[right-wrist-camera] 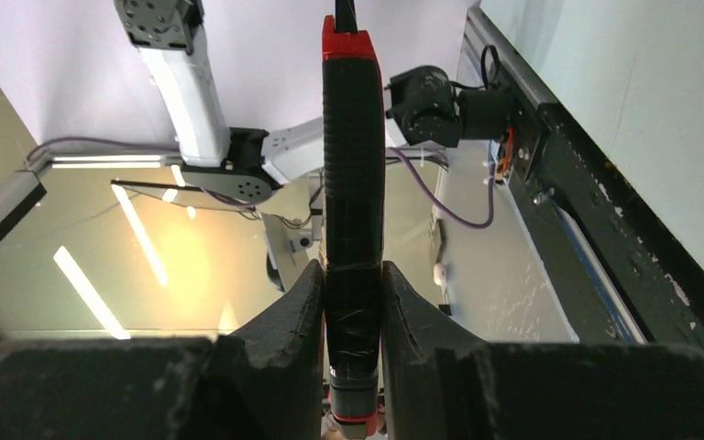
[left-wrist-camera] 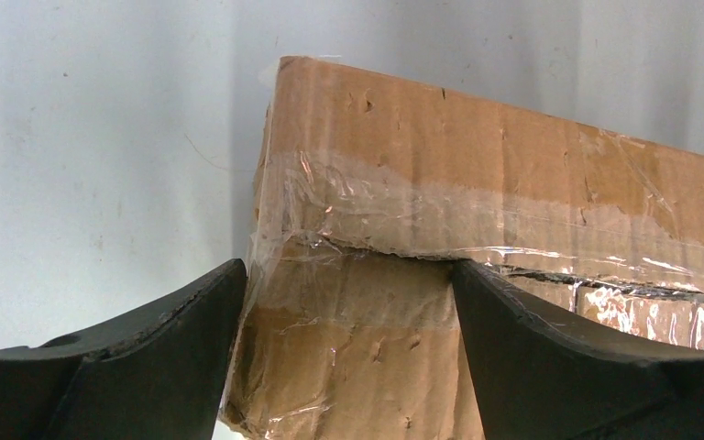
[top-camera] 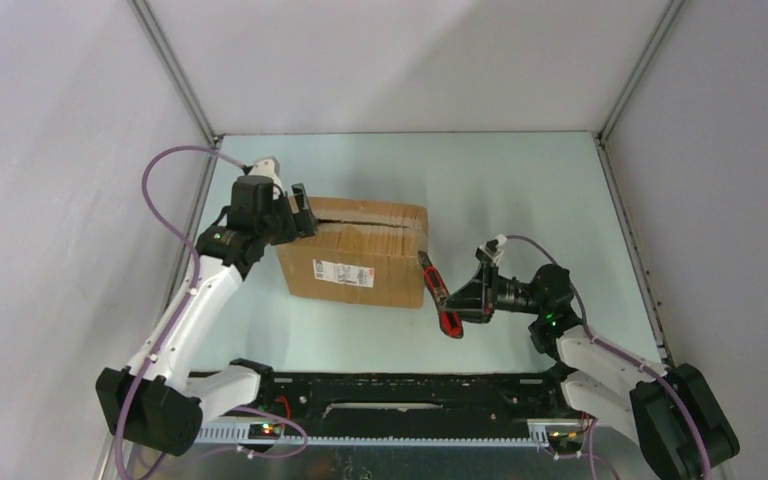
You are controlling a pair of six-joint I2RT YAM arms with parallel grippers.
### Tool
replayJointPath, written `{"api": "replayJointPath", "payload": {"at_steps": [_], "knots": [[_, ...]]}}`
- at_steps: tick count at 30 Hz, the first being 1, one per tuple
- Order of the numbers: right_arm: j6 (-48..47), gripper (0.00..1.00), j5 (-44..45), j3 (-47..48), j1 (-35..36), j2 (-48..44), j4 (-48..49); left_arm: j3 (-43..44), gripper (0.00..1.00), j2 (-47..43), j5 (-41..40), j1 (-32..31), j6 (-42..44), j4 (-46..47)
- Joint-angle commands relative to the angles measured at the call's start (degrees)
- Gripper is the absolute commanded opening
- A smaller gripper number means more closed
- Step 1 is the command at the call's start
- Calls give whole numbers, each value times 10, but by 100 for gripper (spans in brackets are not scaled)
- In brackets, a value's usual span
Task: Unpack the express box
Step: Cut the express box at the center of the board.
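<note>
Left gripper (top-camera: 304, 212): jaws spread wide at the far left top corner of the express box (top-camera: 355, 255), nothing held. From the left wrist view, one black finger (left-wrist-camera: 147, 339) just outside the box's end edge, the other in front of the box's taped face; contact with the cardboard impossible to confirm.

Express box: brown corrugated carton lying flat on the pale green table (top-camera: 520, 180), between the two grippers, long side facing the arm bases. White printed label (top-camera: 343, 273) on the near side face. Clear tape (left-wrist-camera: 403, 211) crinkled along the flap seam and wrapped over the left end, with a dark slit along the seam under the tape further toward the box's right. Flaps down.

Right gripper (top-camera: 455, 300): just off the box's near right corner, jaws clamped tight on the black ribbed handle of a red-and-black box cutter (top-camera: 430, 272). Cutter held slantwise, its upper end right beside the box's right end, its red lower end angled away toward the arm bases. Touching the box or just clear of it: not discernible.
</note>
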Motion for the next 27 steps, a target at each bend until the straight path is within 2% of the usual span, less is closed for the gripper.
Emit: {"api": "replayJointPath", "payload": {"at_steps": [1,4,7,9,12,15,17,19,22,24,27], "knots": [[-70,0,26,35,30,-37,-40,15,86,14,-21,-9,39,-76],[-124,0,22,41,3,-109,-172,20,88,-6,-67,-8,41,-87],[-229,0,24,80,-48,-193,-381,35,89,-29,-90,-9,52,-94],[-273,0,15,104,-81,-219,-459,60,91,-39,-104,-16,63,-105],[-292,0,-3,114,-101,-229,-487,92,99,-54,-128,-34,80,-118],[-296,0,-15,118,-97,-232,-475,122,100,-72,-150,-57,95,-125],[-298,0,-22,135,-85,-229,-463,150,100,-80,-137,-69,99,-131],[-307,0,-16,156,-61,-227,-459,184,99,-84,-49,-83,94,-134],[-312,0,8,187,-12,-216,-443,209,97,-67,171,-94,57,-135],[-323,0,23,208,20,-200,-443,179,96,-74,273,-121,13,-91],[-324,0,35,228,61,-169,-418,98,95,-92,367,-155,-70,12]]}}
